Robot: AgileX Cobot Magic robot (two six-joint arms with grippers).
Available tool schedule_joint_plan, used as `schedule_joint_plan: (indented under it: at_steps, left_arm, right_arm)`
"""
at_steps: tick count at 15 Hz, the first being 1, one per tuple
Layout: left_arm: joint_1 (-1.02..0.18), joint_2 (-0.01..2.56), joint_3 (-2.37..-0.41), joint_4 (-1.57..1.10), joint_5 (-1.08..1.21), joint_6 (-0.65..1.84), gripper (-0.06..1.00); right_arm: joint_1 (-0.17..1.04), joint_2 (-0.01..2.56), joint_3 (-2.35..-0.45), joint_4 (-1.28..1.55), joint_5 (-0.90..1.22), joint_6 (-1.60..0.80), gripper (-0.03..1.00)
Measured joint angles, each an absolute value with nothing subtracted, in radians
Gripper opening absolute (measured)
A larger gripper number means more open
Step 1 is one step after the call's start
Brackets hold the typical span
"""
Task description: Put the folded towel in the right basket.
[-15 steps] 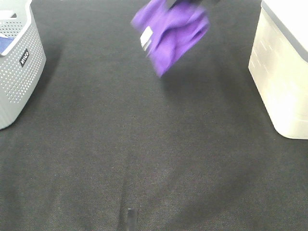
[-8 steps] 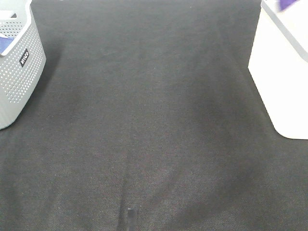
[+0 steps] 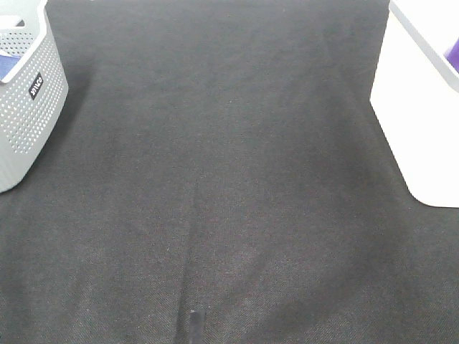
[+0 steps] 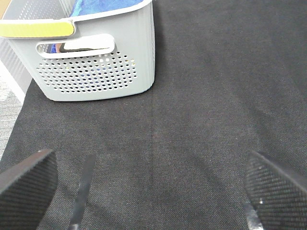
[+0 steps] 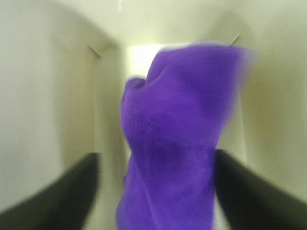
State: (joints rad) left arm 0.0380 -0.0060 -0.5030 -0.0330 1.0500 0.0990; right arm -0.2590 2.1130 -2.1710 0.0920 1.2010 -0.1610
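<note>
The purple towel (image 5: 177,139) hangs blurred inside the white right basket (image 5: 48,86), between the two spread fingers of my right gripper (image 5: 153,191). The jaws stand wide apart and I see no pinch on the cloth. In the exterior high view only a purple sliver of towel (image 3: 453,50) shows over the rim of the right basket (image 3: 412,107) at the right edge, and neither arm shows there. My left gripper (image 4: 153,187) is open and empty, high over the black mat.
A grey perforated basket (image 3: 29,107) stands at the left edge; it also shows in the left wrist view (image 4: 96,72) with blue cloth (image 4: 105,5) inside. The black mat (image 3: 229,179) covers the table between the two baskets.
The towel was carried from the upper middle to the right and into the right basket. It now shows only as a sliver at the right edge.
</note>
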Motion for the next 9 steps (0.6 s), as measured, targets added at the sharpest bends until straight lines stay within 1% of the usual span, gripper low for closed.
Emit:
schedule_joint_plan:
  at_steps: [1, 2, 4, 6, 7, 9]
  left_arm:
    - [0.038, -0.006, -0.503, -0.033, 1.050, 0.099, 0.99]
    - [0.038, -0.006, -0.503, -0.033, 1.050, 0.099, 0.99]
    - [0.038, -0.006, -0.503, -0.033, 1.050, 0.099, 0.99]
    - [0.038, -0.006, -0.503, -0.033, 1.050, 0.099, 0.99]
    - [0.038, -0.006, -0.503, -0.033, 1.050, 0.099, 0.99]
    - [0.038, -0.006, -0.503, -0.032, 1.050, 0.099, 0.99]
  right_arm:
    - [-0.256, 2.113, -2.145, 0.092, 1.184, -0.163, 0.83]
    - [-0.254, 2.113, -2.134, 0.092, 1.169, -0.163, 0.92]
    - [-0.253, 2.113, -2.130, 0.110, 1.166, -0.163, 0.97]
    - [-0.247, 2.099, -2.130, 0.152, 1.174, -0.163, 0.98]
    - [-0.229, 2.079, -2.130, 0.176, 1.170, -0.163, 0.98]
    - [-0.146, 2.015, -2.130, 0.184, 1.155, -0.164, 0.98]
